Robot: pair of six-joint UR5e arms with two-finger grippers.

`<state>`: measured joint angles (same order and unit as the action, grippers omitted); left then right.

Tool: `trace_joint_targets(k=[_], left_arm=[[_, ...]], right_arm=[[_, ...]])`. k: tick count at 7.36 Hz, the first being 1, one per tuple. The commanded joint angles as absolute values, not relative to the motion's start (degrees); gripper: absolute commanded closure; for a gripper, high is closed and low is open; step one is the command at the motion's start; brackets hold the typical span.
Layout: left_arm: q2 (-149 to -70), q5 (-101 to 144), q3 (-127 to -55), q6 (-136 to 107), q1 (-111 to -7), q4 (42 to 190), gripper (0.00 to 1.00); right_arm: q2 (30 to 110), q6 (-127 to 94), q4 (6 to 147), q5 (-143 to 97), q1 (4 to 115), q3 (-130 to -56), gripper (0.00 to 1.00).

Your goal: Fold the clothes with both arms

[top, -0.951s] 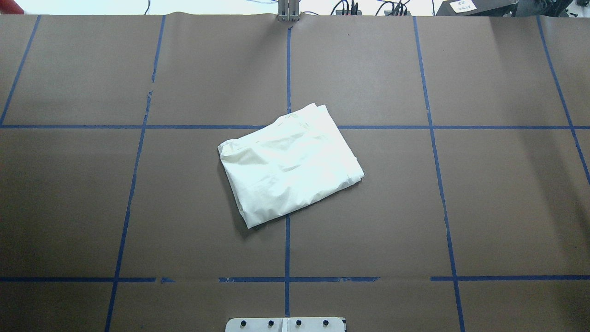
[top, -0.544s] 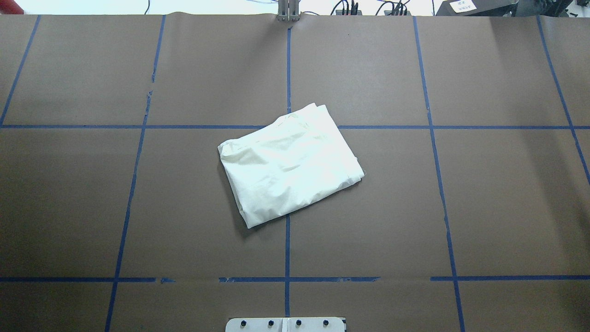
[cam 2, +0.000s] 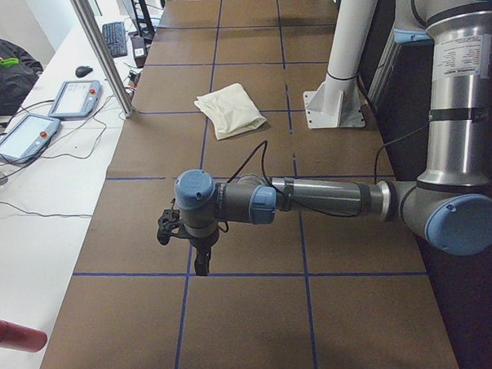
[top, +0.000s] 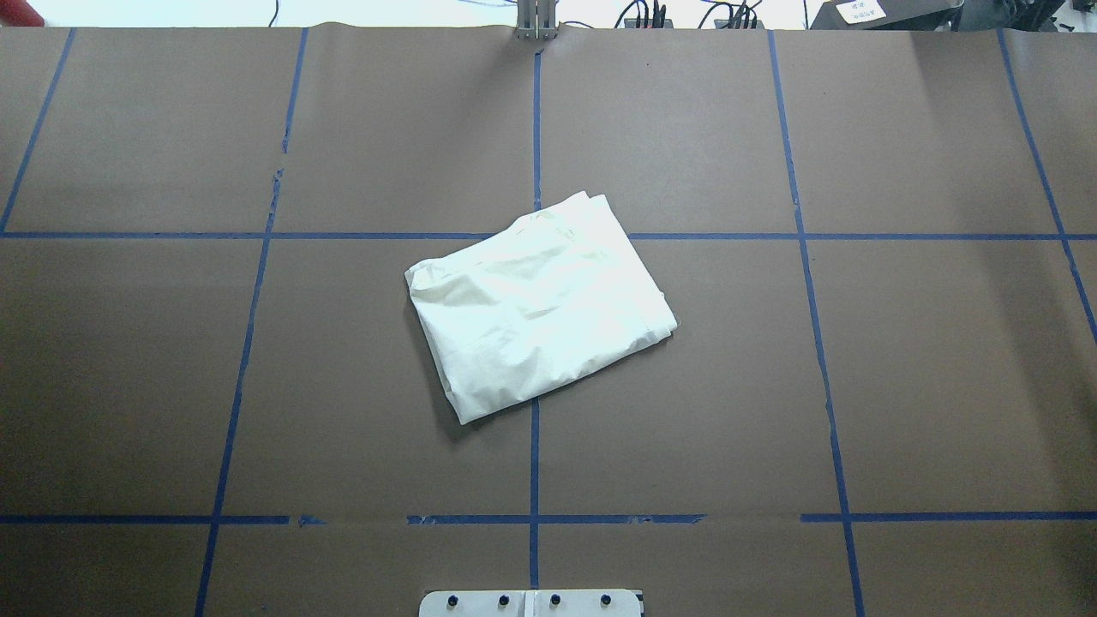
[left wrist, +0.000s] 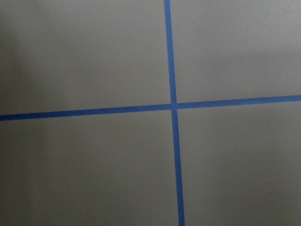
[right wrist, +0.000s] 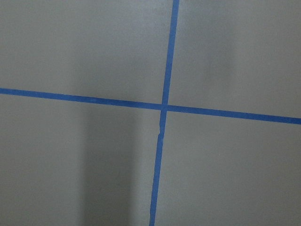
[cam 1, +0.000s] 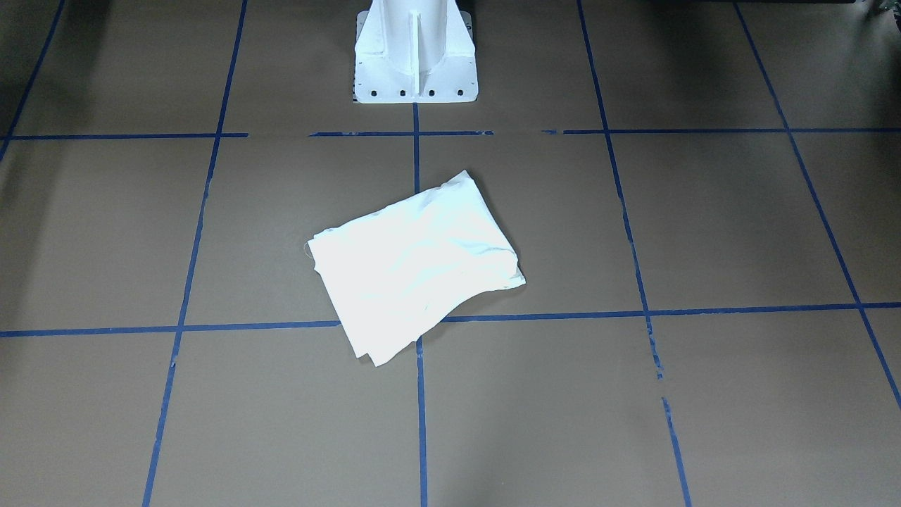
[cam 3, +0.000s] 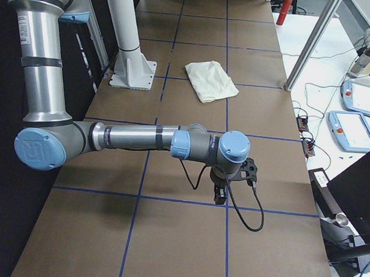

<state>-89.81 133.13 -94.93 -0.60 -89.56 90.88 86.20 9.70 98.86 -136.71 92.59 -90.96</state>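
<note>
Where shirt (top: 540, 308) lies folded, plain, rumpled, askew

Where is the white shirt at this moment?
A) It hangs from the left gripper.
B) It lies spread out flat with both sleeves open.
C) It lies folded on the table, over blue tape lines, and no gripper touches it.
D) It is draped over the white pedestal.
C: the folded shirt lies on the table across the blue tape lines, while the left gripper and the right gripper are far from it, towards the table's ends.
</note>
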Motion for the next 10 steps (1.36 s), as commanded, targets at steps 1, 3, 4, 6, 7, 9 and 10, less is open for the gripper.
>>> trace_joint_targets(k=[1,3,4,6,7,9,10], left_arm=[[-89.65,133.15,-95.01,-0.53,-89.56,90.88,0.00],[-89.39,133.07,-95.19,-0.62,-89.56,90.79,0.00],[-89.30,132.98,-95.19,-0.53,-89.56,90.79,0.00],[-89.30,132.89,-95.10,-0.53,-89.56,90.79,0.00],[-89.30,132.98,-95.01,-0.53,-89.56,90.79,0.00],[-89.30,132.98,-94.84,-0.53,-89.56,90.79,0.00],[-89.30,132.98,-94.83,-0.53,-89.56,90.79,0.00]], right_arm=[[87.28,8.97,98.70,-136.76,92.55,-90.79,0.00],[87.88,7.13,96.53,-136.67,92.64,-90.79,0.00],[89.63,2.33,90.33,-136.41,92.64,-90.70,0.00],[91.05,-3.60,84.30,-136.32,92.64,-90.96,0.00],[90.97,-3.60,84.29,-136.23,92.64,-90.97,0.00],[90.97,-3.60,84.29,-136.23,92.64,-90.97,0.00],[90.79,-3.60,84.29,-136.23,92.64,-90.97,0.00]])
